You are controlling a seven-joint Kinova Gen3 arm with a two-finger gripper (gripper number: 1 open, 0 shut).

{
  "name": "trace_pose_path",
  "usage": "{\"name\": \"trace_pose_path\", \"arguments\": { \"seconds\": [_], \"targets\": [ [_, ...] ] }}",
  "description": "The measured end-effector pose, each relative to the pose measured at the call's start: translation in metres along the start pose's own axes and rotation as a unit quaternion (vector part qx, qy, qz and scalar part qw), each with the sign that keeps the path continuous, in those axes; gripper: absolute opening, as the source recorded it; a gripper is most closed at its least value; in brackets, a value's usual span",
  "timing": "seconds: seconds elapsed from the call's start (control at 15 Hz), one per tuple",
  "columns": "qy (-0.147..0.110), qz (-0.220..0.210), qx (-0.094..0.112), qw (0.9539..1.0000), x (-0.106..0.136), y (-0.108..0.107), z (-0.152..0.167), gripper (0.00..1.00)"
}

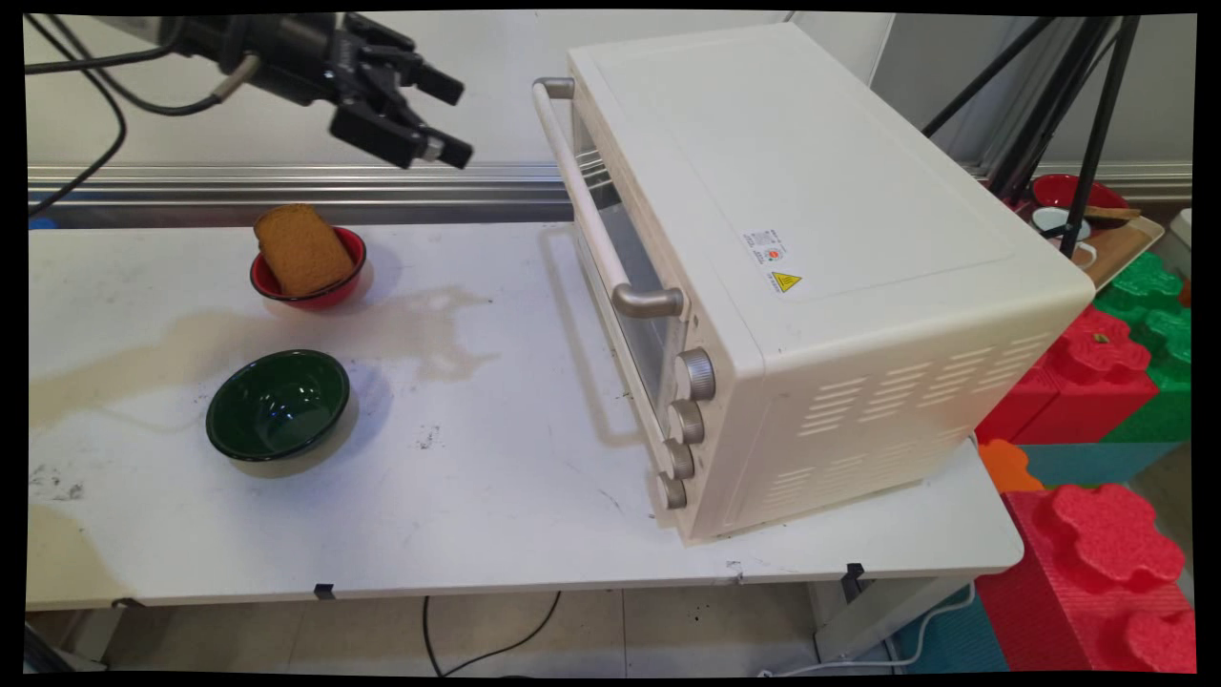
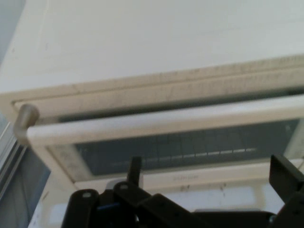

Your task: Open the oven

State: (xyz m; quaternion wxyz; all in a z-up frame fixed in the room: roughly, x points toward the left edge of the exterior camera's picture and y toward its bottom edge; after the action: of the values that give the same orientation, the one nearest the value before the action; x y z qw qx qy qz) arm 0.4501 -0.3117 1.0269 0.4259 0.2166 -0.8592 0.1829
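My gripper [image 1: 456,119] hangs open high above the table's back, left of the cream toaster oven [image 1: 801,277], and holds nothing. It points at the oven's shut door and its long handle [image 1: 584,196]. In the hand view the handle [image 2: 161,122] runs across the middle, with the door glass [image 2: 180,149] below it and one of my fingertips [image 2: 284,175] at the right. Below and left of the gripper, a slice of brown bread [image 1: 300,250] leans in a red bowl [image 1: 326,291].
An empty green bowl [image 1: 279,405] sits on the white table [image 1: 477,506] at the front left. Several knobs [image 1: 689,420] line the oven's near end. Red and green foam blocks [image 1: 1107,382] and a tripod [image 1: 1078,114] stand off the table's right.
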Motion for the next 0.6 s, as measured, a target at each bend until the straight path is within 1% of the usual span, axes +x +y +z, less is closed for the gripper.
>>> {"name": "trace_pose_path", "arguments": {
  "seconds": [0.33, 0.6],
  "targets": [
    [0.009, -0.007, -0.008, 0.9999, 0.022, 0.004, 0.031, 1.0],
    [0.012, -0.011, -0.012, 0.9998, 0.034, 0.006, 0.048, 1.0]
  ]
}}
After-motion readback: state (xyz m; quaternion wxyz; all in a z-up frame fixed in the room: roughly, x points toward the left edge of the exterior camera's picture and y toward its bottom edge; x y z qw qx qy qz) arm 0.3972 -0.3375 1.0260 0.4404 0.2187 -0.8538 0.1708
